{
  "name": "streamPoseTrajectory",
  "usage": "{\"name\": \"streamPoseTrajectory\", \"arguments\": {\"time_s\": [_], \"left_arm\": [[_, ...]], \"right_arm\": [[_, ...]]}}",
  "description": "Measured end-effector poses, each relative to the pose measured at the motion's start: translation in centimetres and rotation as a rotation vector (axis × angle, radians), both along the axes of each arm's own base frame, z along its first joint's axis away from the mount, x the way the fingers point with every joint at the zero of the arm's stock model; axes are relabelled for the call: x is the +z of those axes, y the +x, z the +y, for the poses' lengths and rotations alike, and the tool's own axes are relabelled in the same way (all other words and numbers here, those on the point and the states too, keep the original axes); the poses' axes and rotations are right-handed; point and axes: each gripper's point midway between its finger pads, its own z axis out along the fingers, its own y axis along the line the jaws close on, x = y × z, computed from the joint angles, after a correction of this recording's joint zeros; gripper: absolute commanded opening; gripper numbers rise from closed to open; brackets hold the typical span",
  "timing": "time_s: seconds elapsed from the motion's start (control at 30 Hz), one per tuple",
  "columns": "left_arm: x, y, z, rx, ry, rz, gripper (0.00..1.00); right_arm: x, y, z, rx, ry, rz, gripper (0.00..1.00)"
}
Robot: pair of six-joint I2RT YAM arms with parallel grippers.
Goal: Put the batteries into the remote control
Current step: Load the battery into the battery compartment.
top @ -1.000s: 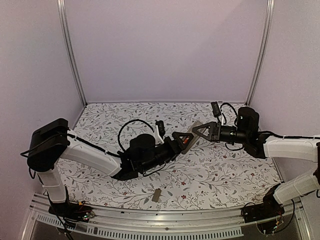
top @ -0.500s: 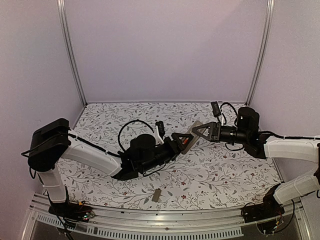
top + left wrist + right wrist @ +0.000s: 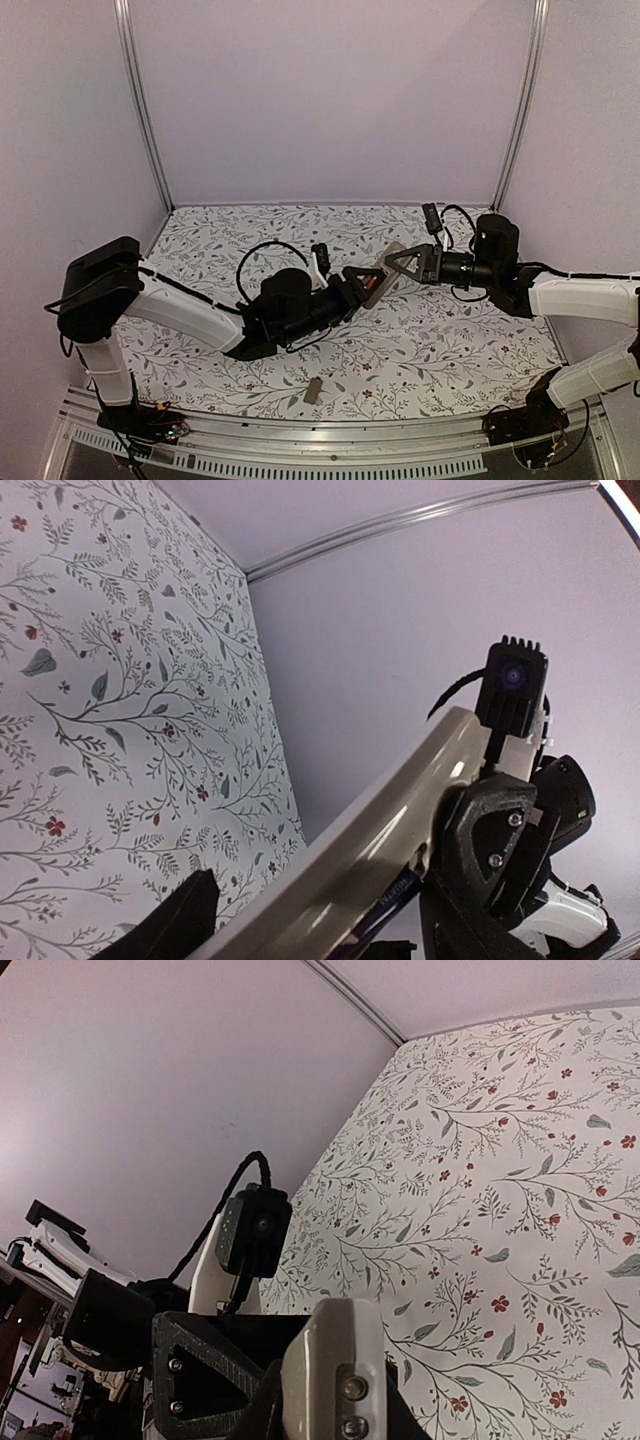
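Top view: right gripper [image 3: 393, 264] pinches remote control [image 3: 392, 250] aloft mid-bench, nearer the far edge, left gripper [image 3: 368, 282] at it, grip untellable; left wrist: its grey back slants; right wrist: only its end is held, so pushing could twist it loose.

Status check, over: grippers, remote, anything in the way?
Right gripper shut on remote control, held aloft. Left gripper at its other end, grip unclear. Cover plate lies apart, near front edge.
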Motion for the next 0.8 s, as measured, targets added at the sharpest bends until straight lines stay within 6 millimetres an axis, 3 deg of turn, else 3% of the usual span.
{"name": "streamPoseTrajectory", "arguments": {"time_s": [0.8], "left_arm": [[-0.05, -0.2, 0.32, -0.016, 0.013, -0.03, 0.56]], "right_arm": [[0.7, 0.25, -0.43, 0.001, 0.054, 0.071, 0.0]]}}
